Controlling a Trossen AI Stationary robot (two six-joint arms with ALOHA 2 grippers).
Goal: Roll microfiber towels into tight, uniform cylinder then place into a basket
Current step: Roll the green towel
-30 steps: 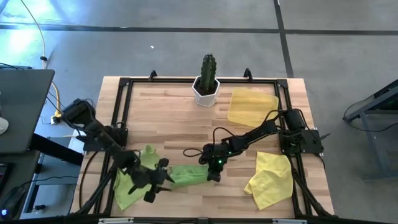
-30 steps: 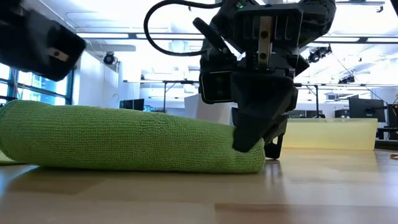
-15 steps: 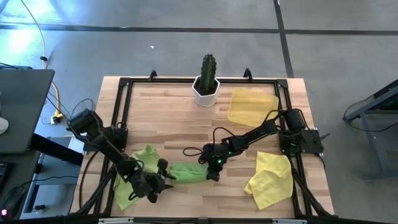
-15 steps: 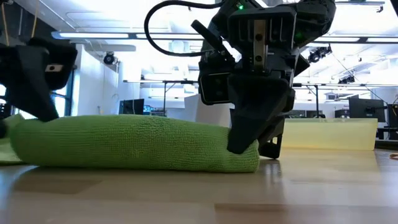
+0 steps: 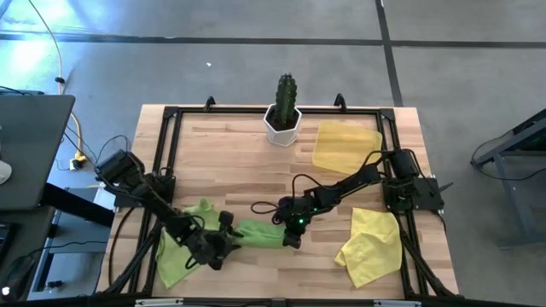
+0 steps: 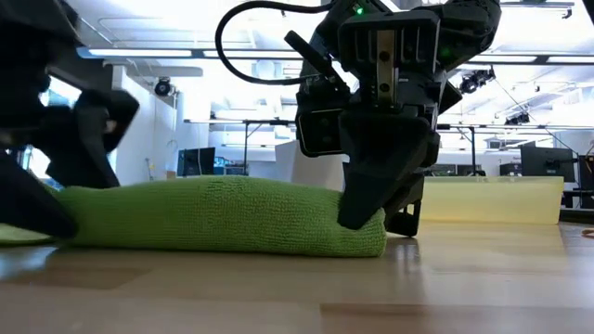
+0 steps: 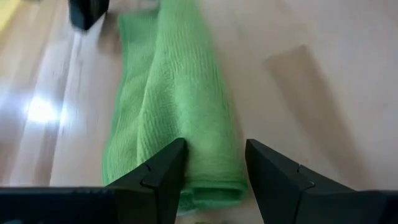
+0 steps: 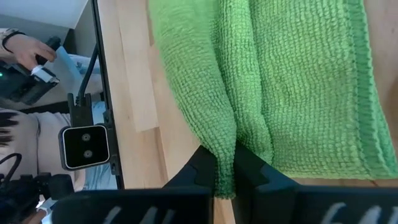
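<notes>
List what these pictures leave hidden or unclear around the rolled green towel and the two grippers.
- Rolled green towel: its far-left end, low view, behind the left gripper.
- Its right end, high view, under the right gripper.
- Second green towel: partly covered by the left arm, high view.
- Basket: low view, partly behind the right gripper.

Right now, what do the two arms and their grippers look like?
Both arms are dark, almost black, jointed links mounted at the table's side edges. The right gripper has a blocky black body with a pale vertical strip, a green indicator light on top and a black cable looping behind. The left gripper shows two matte black, wedge-shaped fingers. No printed markings are legible.
</notes>
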